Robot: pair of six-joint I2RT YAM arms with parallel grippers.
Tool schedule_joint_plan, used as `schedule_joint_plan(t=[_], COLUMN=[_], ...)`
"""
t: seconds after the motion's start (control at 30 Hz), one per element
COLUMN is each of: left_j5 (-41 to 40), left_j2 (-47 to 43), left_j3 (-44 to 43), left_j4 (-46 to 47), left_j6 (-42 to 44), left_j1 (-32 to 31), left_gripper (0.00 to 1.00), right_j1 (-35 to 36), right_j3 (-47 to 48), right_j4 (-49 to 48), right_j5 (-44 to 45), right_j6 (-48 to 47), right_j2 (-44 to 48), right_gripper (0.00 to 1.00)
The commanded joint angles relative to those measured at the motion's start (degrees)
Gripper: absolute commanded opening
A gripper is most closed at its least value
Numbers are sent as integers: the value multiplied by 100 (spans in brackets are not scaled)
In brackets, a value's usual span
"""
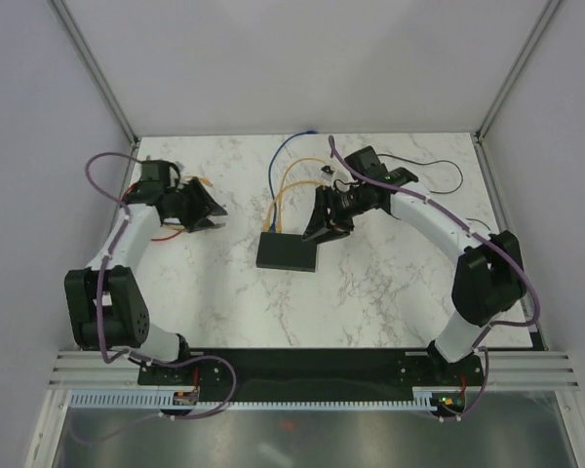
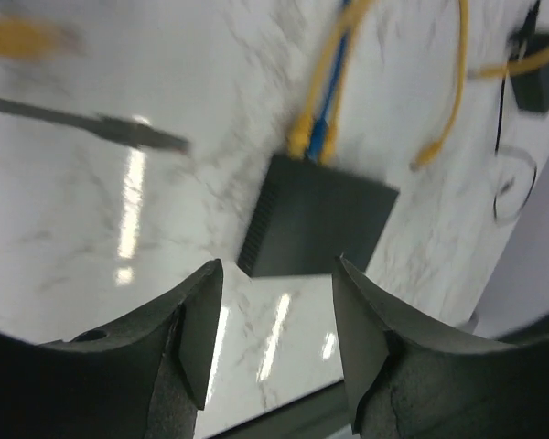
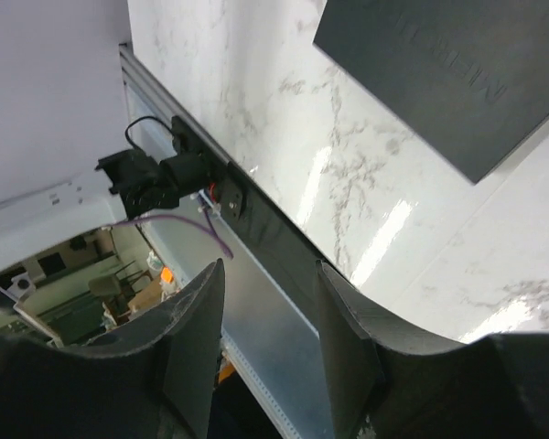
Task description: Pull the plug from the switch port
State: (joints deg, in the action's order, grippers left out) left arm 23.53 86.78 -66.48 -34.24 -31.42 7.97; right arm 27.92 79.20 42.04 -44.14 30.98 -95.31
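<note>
1. Switch (image 1: 286,252) lies flat near the middle of the marble table (image 1: 390,292), with its port edge facing away from the arm bases.
2. Three plugs are seated side by side in that far edge, two yellow plugs (image 2: 300,142) and a blue plug (image 2: 325,144). Their cables run off toward the back of the table.
3. A loose yellow cable (image 2: 457,91) curls just right of the switch. Its free end is on the marble, not in a port.
4. Small black adapter block (image 2: 540,84) sits farther back right, well apart from the switch.
5. Left gripper (image 1: 213,216) is well to the left of the switch, with bare table between them.
6. In the left wrist view the switch shows beyond the fingertips, slightly right of the gap.
7. Left gripper's jaws are parted about halfway, with only marble in the gap. It holds nothing and touches nothing that I can see.
8. A blurred grey cable end (image 2: 137,133) shows off to the left in that view. I can't make out any more of it.
9. Right gripper (image 1: 327,234) is just beside the switch's far right corner. I can't tell from above whether they touch.
10. In the right wrist view the switch fills the upper right, clear of the fingers (image 3: 197,347).
11. Right gripper's jaws are also about half open, empty, and hold nothing.
</note>
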Motion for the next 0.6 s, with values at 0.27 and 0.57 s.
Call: schedule_joint_plan(t=[0.27,0.57], left_j5=[952,1268], left_j2=[-356,619], left_j3=[1225,988], left_j4=[1112,1376], left_j6=[-760,-848], left_j1=[-2071,-2141], left_gripper=[52,46], right_j1=[99,135], right_j3=[1852,2416], right_j4=[-459,-864], right_j5=[520,670], right_j6=[-48,-13], right_j2=[-1998,-3194], right_gripper=[50,38])
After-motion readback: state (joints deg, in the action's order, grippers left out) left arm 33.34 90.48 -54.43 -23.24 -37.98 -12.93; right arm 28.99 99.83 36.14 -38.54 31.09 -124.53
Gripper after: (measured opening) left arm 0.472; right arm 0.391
